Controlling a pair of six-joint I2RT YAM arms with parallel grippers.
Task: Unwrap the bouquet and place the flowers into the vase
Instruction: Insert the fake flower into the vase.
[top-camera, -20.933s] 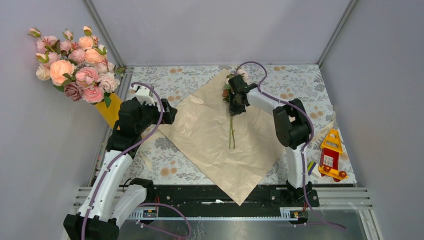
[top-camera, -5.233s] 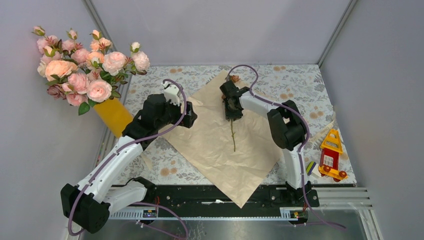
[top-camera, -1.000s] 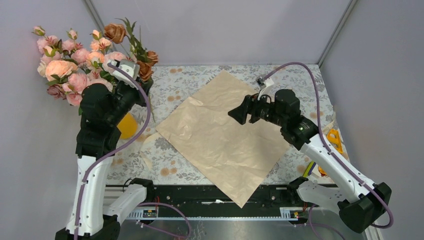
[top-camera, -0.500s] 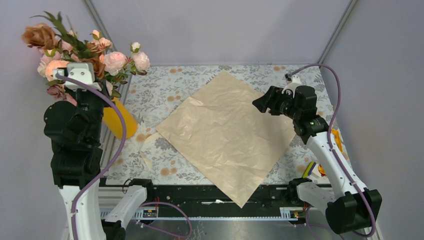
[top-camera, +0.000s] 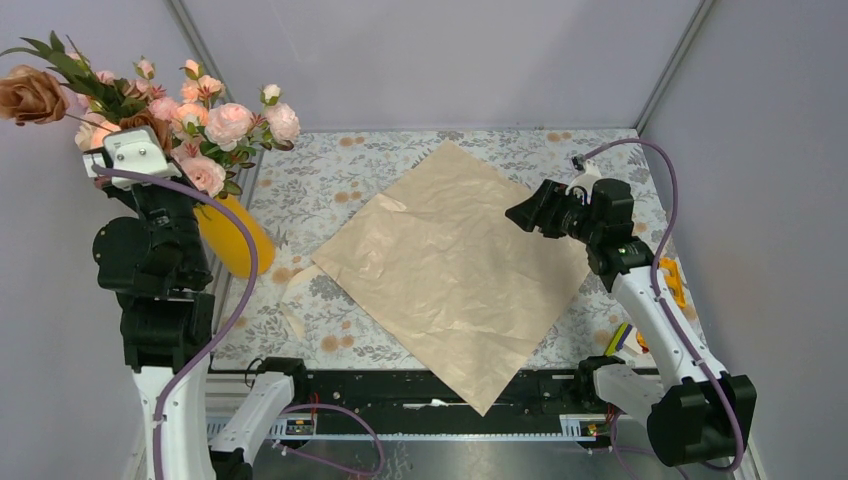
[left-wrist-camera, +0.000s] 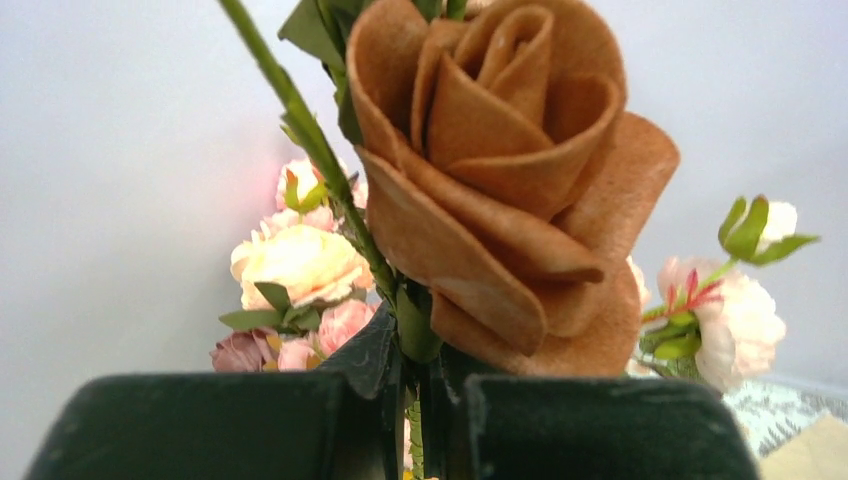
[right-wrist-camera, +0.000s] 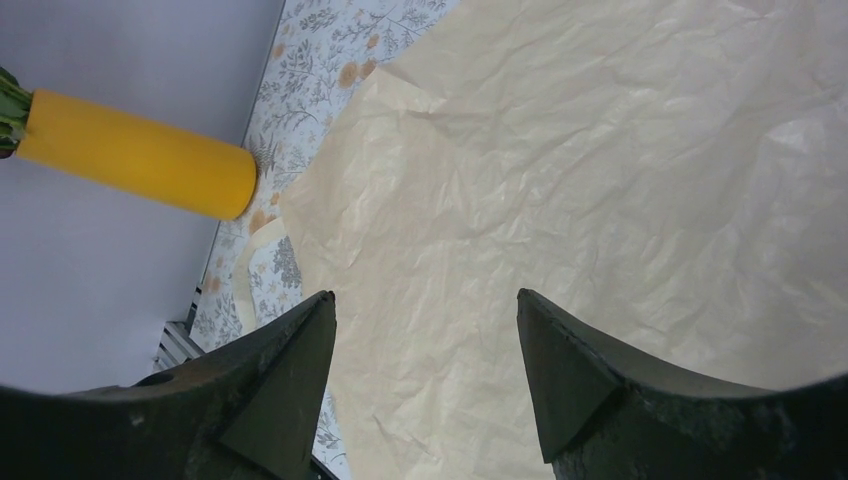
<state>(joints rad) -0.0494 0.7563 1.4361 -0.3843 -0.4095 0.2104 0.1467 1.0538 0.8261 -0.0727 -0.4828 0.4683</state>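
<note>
My left gripper (top-camera: 105, 128) (left-wrist-camera: 425, 400) is shut on the thin green stems of the flowers, high at the far left, above and left of the vase. A brownish rose (top-camera: 28, 93) (left-wrist-camera: 500, 180) stands just beyond its fingers. The yellow-orange vase (top-camera: 235, 240) (right-wrist-camera: 130, 155) stands tilted at the table's left edge, with a big bunch of pale pink and peach roses (top-camera: 215, 120) in it. The bouquet's peach paper (top-camera: 450, 270) (right-wrist-camera: 600, 180) lies spread flat in the middle. Above the paper's right corner hovers my right gripper (top-camera: 520, 213) (right-wrist-camera: 423, 295), open and empty.
A pale strip (top-camera: 290, 318) lies on the floral tablecloth beside the paper's left corner. A yellow and red toy (top-camera: 668, 280) sits at the right edge, partly behind my right arm. Grey walls close in left, back and right.
My left arm has swung up and to the left with the flowers, from beside the rose bunch to the far left. My right arm has pulled back to the right.
</note>
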